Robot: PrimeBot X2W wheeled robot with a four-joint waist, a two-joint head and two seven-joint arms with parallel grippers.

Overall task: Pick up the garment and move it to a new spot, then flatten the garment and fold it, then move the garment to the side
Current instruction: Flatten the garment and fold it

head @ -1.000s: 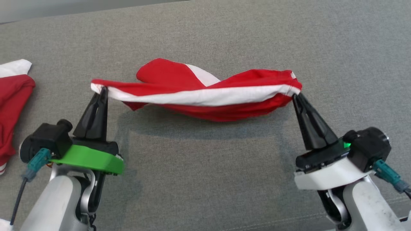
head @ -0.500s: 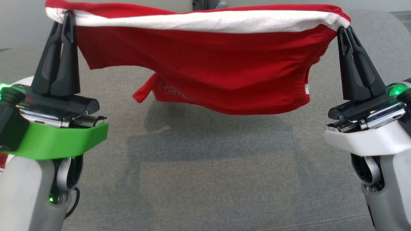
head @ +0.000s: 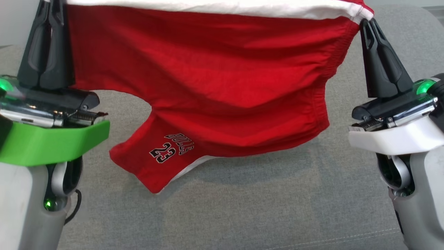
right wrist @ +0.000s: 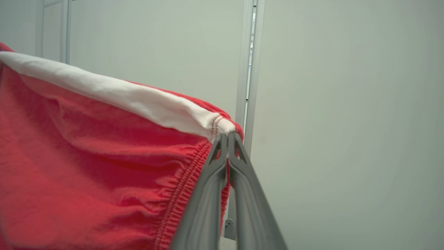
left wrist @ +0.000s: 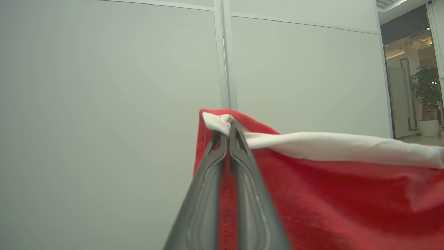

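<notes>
Lifted off the grey upholstery (head: 242, 215) since a second ago, the garment (head: 222, 69) is now held spread in the air.
Head view: its white band is stretched between the left end effector (head: 52, 7) and the right end effector (head: 364, 22), while the printed leg (head: 166, 152) hangs low over the upholstery. Left wrist view: the band's corner is clenched between closed fingers. Right wrist view: the other corner is pinched likewise, at the very seam. Such thin holds could be lost under a jerk, and the dangling leg could be folded under when laid down.
</notes>
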